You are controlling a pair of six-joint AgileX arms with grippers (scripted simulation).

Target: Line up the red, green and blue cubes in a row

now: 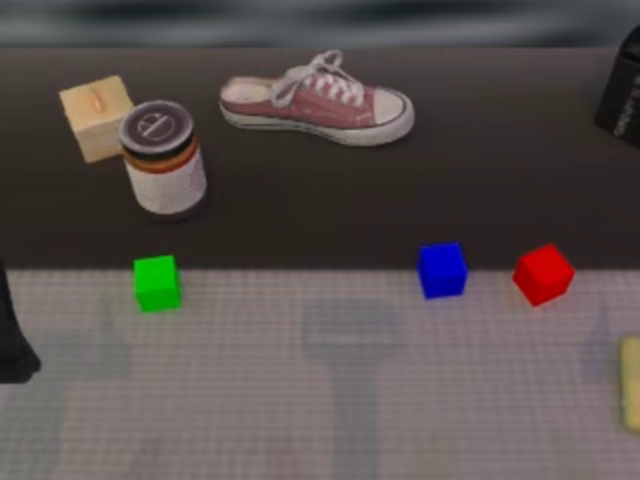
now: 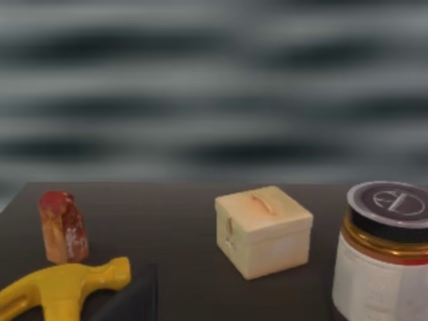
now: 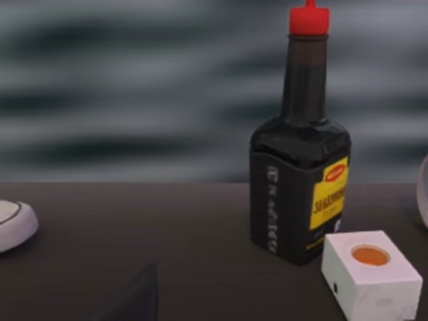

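Three small cubes sit apart along the line where the dark table surface meets the pale gridded mat. The green cube (image 1: 157, 283) is on the left, the blue cube (image 1: 442, 270) is right of centre, and the red cube (image 1: 543, 274) is just right of the blue one. My left arm (image 1: 14, 335) is outside the top view, well clear of the green cube. My right arm is outside the top view. Each wrist view shows only a dark sliver of its own gripper and none of the cubes.
At the back left, a jar (image 1: 164, 158) stands beside a beige block (image 1: 96, 117), and a pink sneaker (image 1: 318, 98) lies at the back centre. A dark sauce bottle (image 3: 301, 174) and a white block (image 3: 371, 273) are at the back right. A yellow hammer (image 2: 63, 289) and a red stamp (image 2: 63, 226) are near the left gripper.
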